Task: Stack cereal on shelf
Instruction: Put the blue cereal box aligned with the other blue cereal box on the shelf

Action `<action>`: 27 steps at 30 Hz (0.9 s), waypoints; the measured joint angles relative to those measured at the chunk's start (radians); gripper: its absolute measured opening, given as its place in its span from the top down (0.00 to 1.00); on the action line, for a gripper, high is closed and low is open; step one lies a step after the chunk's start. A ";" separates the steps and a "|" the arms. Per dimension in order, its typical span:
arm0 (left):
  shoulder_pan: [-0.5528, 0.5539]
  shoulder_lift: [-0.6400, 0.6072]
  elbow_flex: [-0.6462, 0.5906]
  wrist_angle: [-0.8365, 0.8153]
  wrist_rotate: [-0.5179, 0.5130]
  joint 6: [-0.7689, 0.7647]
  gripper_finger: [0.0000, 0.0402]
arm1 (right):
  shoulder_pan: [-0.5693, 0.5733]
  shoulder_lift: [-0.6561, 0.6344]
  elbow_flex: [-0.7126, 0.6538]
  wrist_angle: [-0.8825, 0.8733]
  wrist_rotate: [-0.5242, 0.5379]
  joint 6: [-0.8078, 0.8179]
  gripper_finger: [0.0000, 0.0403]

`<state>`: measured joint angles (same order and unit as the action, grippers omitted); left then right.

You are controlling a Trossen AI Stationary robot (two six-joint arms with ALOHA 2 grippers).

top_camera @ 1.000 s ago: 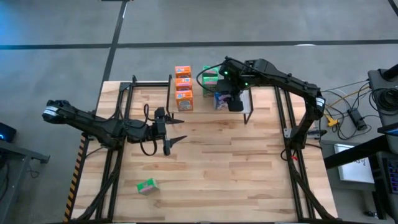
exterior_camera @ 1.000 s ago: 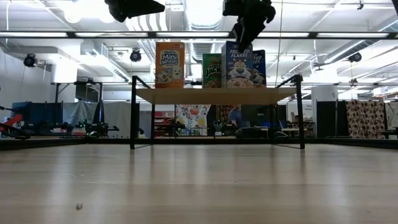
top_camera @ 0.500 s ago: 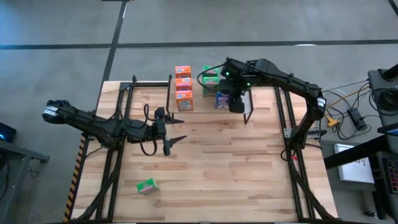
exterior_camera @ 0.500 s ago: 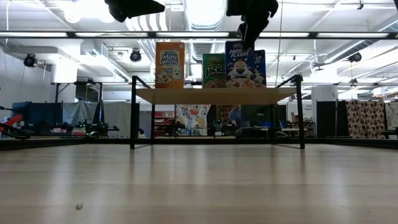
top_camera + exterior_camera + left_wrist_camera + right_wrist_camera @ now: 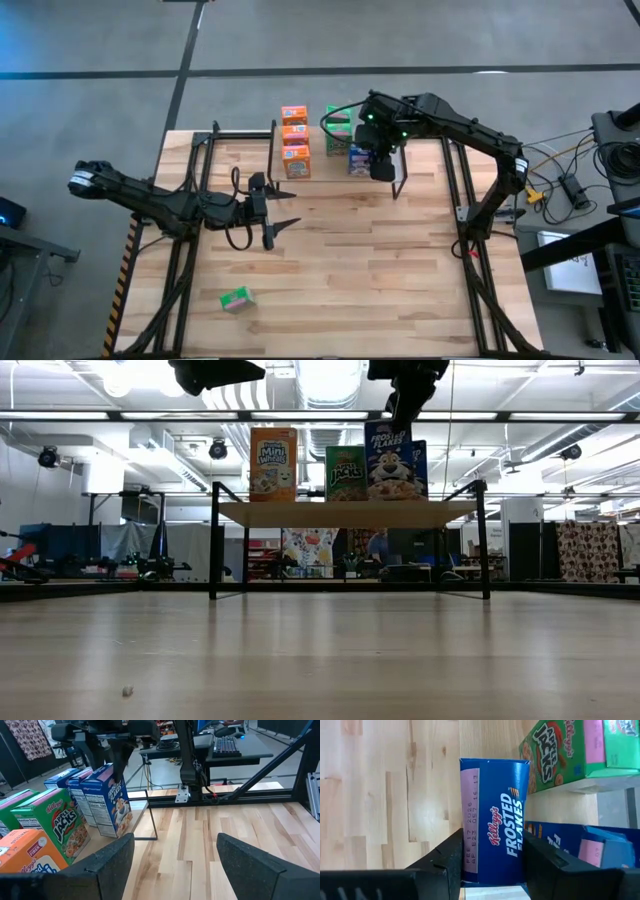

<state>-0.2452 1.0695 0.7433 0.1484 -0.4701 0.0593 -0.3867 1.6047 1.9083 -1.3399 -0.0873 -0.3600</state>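
The shelf [image 5: 348, 512] stands at the far end of the wooden counter [image 5: 380, 270], its light plank top on thin black legs, and it carries most of the cereal in three rows. The left arm reaches in from the counter's left side, its left gripper [image 5: 283, 209] hovering over bare wood just in front of the shelf's front left corner — its jaws are spread wide with nothing between them. The right arm stretches from the right side over the shelf, and the right gripper [image 5: 381, 168] is at the front of the blue row. Its jaws are clamped on either side of a blue Frosted Flakes box [image 5: 494, 821], gripping it near the top; in the low view that box [image 5: 390, 461] sits slightly higher than its neighbours, though whether it touches the plank I cannot tell. Behind it are more blue boxes [image 5: 80, 799]. The green Apple Jacks boxes [image 5: 52, 827] form the middle row, just beside the blue. The orange boxes [image 5: 295, 138] make the left row, three deep. One green box [image 5: 236, 299] lies alone on the counter near its front left corner — well apart from everything else.
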 joint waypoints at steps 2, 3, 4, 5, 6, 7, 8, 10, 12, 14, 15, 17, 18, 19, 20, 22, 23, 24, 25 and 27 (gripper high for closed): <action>0.000 0.000 0.000 -0.002 0.000 -0.001 0.34 | 0.003 -0.002 0.000 -0.016 -0.001 0.005 0.62; 0.000 0.000 0.000 -0.006 0.000 -0.002 0.34 | 0.003 -0.005 0.000 -0.028 -0.003 0.010 0.62; 0.000 0.000 0.000 -0.011 0.000 -0.004 0.34 | 0.006 -0.008 0.000 -0.039 -0.010 0.017 0.62; 0.000 0.000 0.000 -0.014 0.000 -0.008 0.34 | 0.008 -0.012 0.000 -0.050 -0.025 0.023 0.61; 0.000 0.000 0.000 -0.017 0.000 -0.010 0.34 | 0.009 -0.017 0.000 -0.064 -0.040 0.028 0.61; 0.000 0.000 0.000 -0.019 0.000 -0.013 0.34 | 0.009 -0.022 0.000 -0.077 -0.047 0.034 0.61; 0.000 0.000 0.000 -0.019 0.000 -0.015 0.34 | 0.010 -0.027 0.000 -0.082 -0.047 0.043 0.61; 0.000 0.000 0.000 -0.021 0.000 -0.016 0.34 | 0.009 -0.038 0.000 -0.084 -0.048 0.054 0.61; 0.000 0.000 0.000 -0.022 0.000 -0.018 0.34 | 0.009 -0.049 0.000 -0.088 -0.044 0.057 0.61; 0.000 0.000 0.000 -0.021 0.000 -0.020 0.34 | 0.009 -0.063 0.000 -0.090 -0.044 0.057 0.62; 0.000 0.000 0.000 -0.022 0.000 -0.020 0.34 | 0.009 -0.069 0.000 -0.091 -0.044 0.057 0.62; 0.000 0.000 0.000 -0.022 0.000 -0.021 0.34 | 0.009 -0.085 -0.005 -0.090 -0.044 0.057 0.62; 0.000 0.000 0.000 -0.022 0.000 -0.021 0.34 | 0.009 -0.091 -0.009 -0.089 -0.044 0.057 0.62; 0.000 0.000 0.000 -0.022 0.000 -0.021 0.34 | 0.009 -0.097 -0.014 -0.088 -0.044 0.060 0.62; 0.000 0.000 0.000 -0.022 0.000 -0.021 0.34 | 0.009 -0.102 -0.019 -0.084 -0.044 0.063 0.62; 0.000 0.000 0.000 -0.022 0.000 -0.021 0.34 | 0.009 -0.115 -0.040 -0.074 -0.044 0.065 0.62; 0.000 0.000 0.000 -0.022 0.000 -0.021 0.34 | 0.009 -0.122 -0.056 -0.064 -0.044 0.065 0.62; 0.000 0.000 0.000 -0.022 0.000 -0.021 0.34 | 0.009 -0.130 -0.074 -0.051 -0.044 0.065 0.62; 0.000 0.000 0.000 -0.023 0.001 -0.022 0.34 | 0.009 -0.137 -0.092 -0.042 -0.044 0.064 0.62; 0.000 0.000 0.000 -0.023 0.001 -0.025 0.34 | 0.009 -0.152 -0.131 -0.024 -0.043 0.059 0.62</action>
<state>-0.2451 1.0698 0.7433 0.1253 -0.4694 0.0345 -0.3779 1.4527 1.7777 -1.3643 -0.1307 -0.3011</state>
